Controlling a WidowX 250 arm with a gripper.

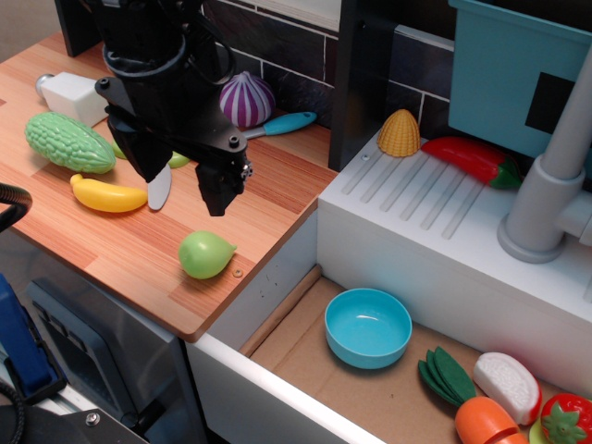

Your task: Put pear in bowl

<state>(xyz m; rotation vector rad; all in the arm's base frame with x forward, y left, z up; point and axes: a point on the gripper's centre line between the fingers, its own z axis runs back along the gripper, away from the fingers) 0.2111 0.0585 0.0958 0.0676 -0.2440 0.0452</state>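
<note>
The pear [205,254] is light green and smooth, lying on the wooden counter [111,250] near its front right edge. The light-blue bowl [368,326] sits upright and empty in the lower sink area, to the right of and below the pear. My black gripper [185,190] hangs just above and behind the pear, its two fingers spread apart with nothing held between them. It is not touching the pear.
A bumpy green gourd [69,141], a yellow banana [108,195] and a white knife blade [159,188] lie left of the gripper. A purple onion [247,99] and a teal-handled tool [287,123] are behind. Corn [400,134], a red pepper [472,159] and a grey faucet [555,176] are on the white drainer.
</note>
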